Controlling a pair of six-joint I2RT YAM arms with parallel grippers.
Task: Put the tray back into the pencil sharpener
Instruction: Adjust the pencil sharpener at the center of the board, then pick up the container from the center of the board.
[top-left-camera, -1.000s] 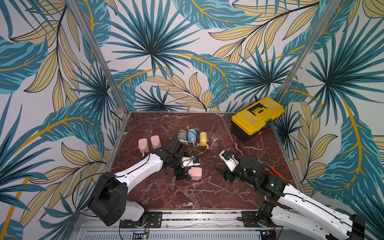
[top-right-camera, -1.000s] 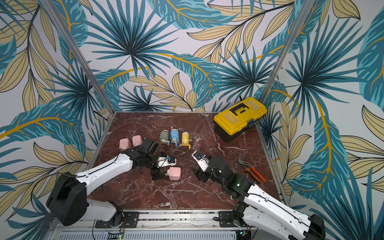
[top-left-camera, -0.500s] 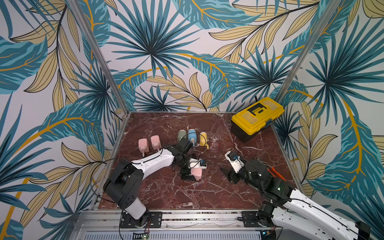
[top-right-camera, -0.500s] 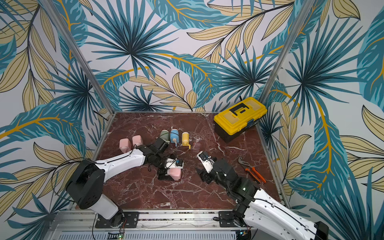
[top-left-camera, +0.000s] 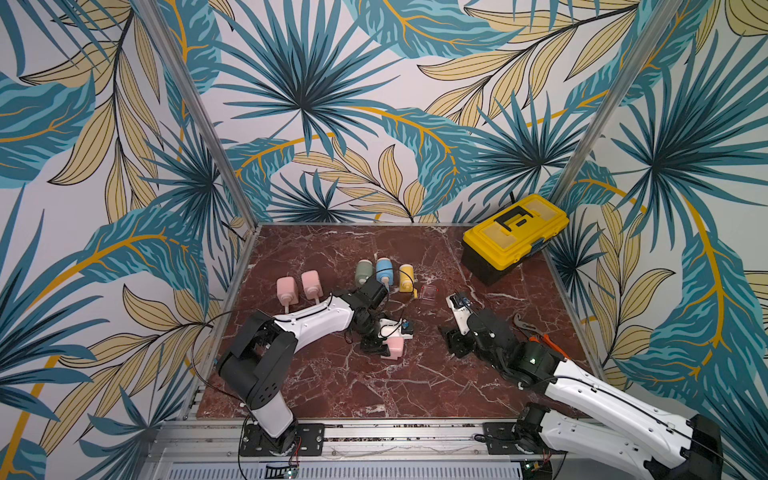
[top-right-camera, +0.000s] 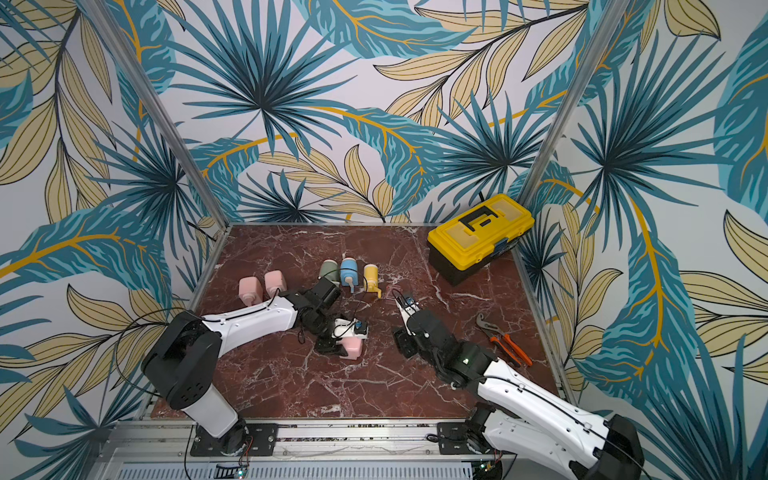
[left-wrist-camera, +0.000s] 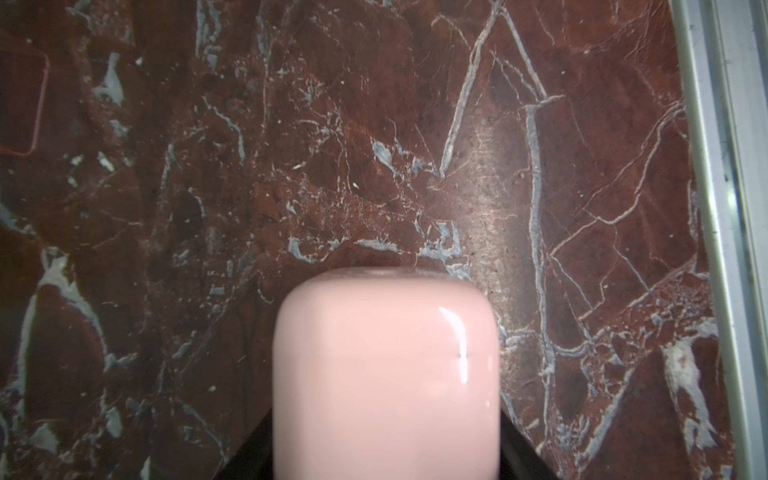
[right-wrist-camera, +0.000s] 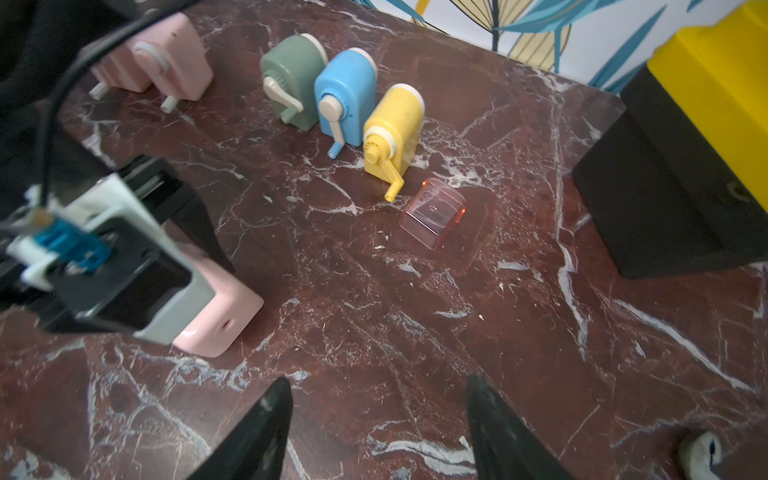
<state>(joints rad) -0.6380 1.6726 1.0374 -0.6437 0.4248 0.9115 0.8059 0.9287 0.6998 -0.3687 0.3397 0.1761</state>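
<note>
Fingers (left-wrist-camera: 254, 457) of the left gripper (top-left-camera: 387, 344) lie tight against both flanks of the pink pencil sharpener (left-wrist-camera: 386, 374), a glossy, rounded plastic box standing on the dark red marble tabletop (top-left-camera: 332, 386). In the left wrist view only the 2 dark finger edges show, and there is no gap between them and the pink sides. In both top views this sharpener sits under the left wrist, near the middle of the table.

On the right gripper (right-wrist-camera: 378, 380) the 2 black fingers (right-wrist-camera: 266, 432) stand well spread with nothing between them, over bare marble.

Beyond those spread fingers, the clear pink-tinted plastic tray (right-wrist-camera: 434, 218) lies on the marble. Neither gripper touches it, and it is well apart from the pink pencil sharpener. It rests just beside the crank of the yellow plastic pencil sharpener (right-wrist-camera: 392, 137), which ends a close row with a blue pencil sharpener (right-wrist-camera: 347, 91) and a sage-green pencil sharpener (right-wrist-camera: 293, 75).

Further left stand 2 more pink sharpeners (top-left-camera: 286, 289) side by side. A yellow toolbox with a black base (top-left-camera: 515, 232) fills the far right corner, and orange-handled pliers (top-right-camera: 505, 340) lie beside the right arm.
</note>
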